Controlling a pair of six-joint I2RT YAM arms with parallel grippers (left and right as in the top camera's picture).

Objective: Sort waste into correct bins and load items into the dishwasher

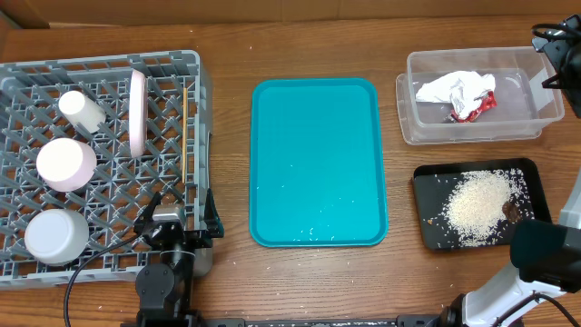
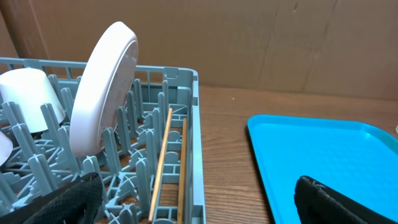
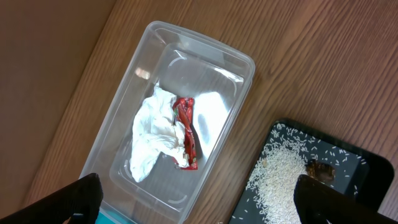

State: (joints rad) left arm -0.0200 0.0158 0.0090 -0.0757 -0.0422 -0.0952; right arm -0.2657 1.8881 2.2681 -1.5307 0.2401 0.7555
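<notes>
Left of the teal tray (image 1: 313, 163), the grey lattice dish rack (image 1: 172, 68) is loaded: pink-white plate (image 1: 137, 112) stood on edge between pegs, white cup (image 1: 82, 111) and two whitish bowls (image 1: 65, 163) (image 1: 56, 234) set further left, wooden chopsticks (image 1: 185, 136) laid along the side nearest the tray. Right of the tray, toward the back, crumpled white paper (image 1: 449, 89) and red wrapper (image 1: 481, 106) are lying touching in the clear tub (image 1: 472, 132). Right of the tray's front end, rice (image 1: 481, 204) is heaped in the black tray (image 1: 427, 182), with a brown scrap (image 1: 511, 211) at the heap's edge.

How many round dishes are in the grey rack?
4: the cup far left, a middle bowl, a near bowl by the corner, the plate upright beside the cup. None looks hidden.
</notes>
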